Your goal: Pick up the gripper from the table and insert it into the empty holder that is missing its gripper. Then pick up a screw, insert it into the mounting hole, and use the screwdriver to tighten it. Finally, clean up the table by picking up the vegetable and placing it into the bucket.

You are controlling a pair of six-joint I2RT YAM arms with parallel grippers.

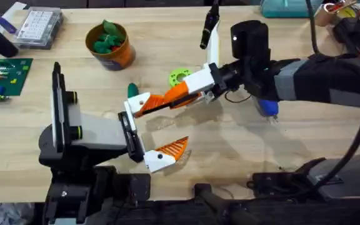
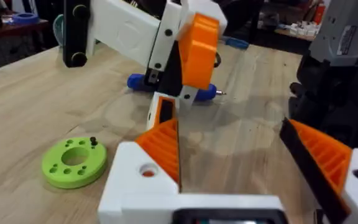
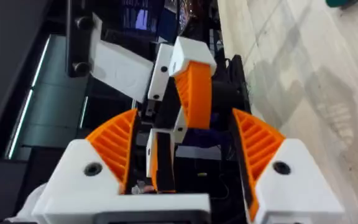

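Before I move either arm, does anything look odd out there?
Yes. Mid-table, the left end effector and right end effector face each other, both open, with their fingers interleaved. I cannot tell whether they touch. Moving either sideways might snag them. The vegetable lies right beside them.

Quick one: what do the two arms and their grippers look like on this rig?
Left arm: grey link, black joints and base. Right arm: grey and black links, black cables trailing from it. Left gripper and right gripper: white bodies with screw holes, white fingers carrying orange ribbed pads.
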